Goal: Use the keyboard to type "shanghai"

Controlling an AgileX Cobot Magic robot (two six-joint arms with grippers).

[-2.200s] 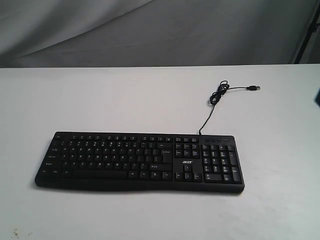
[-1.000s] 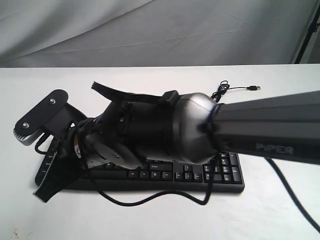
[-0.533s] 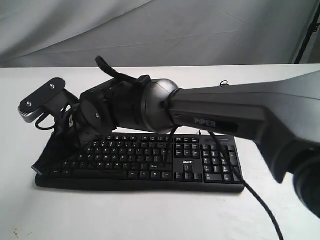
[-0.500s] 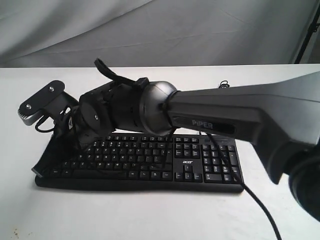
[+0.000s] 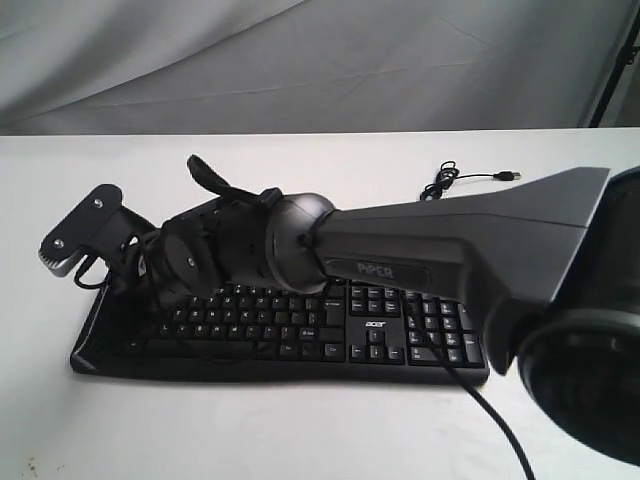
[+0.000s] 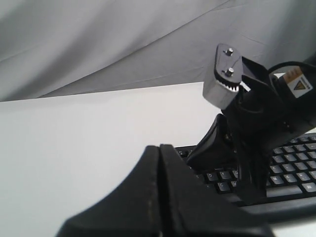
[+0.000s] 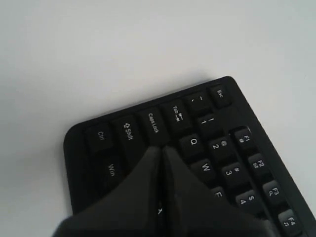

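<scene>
The black keyboard (image 5: 380, 330) lies flat on the white table, number pad to the right. My right arm reaches across it to its left end. The right gripper (image 5: 105, 315) is shut with nothing in it. In the right wrist view the right gripper (image 7: 161, 147) has its tip over the keyboard (image 7: 232, 148) beside Caps Lock and below Q; whether it touches a key is hidden. The left gripper (image 6: 159, 146) is shut and empty, well above bare table short of the keyboard (image 6: 291, 173). It does not show in the exterior view.
The keyboard's thin USB cable (image 5: 440, 185) coils behind its right end. A black arm cable (image 5: 480, 400) trails across the table in front of the number pad. The right wrist's silver camera mount (image 5: 75, 235) sticks out above the keyboard's left end. A grey cloth backdrop (image 5: 320, 60) hangs behind.
The table held only the keyboard at first. My right arm then swung in over it, and its shut gripper has come down onto the left-end keys.
</scene>
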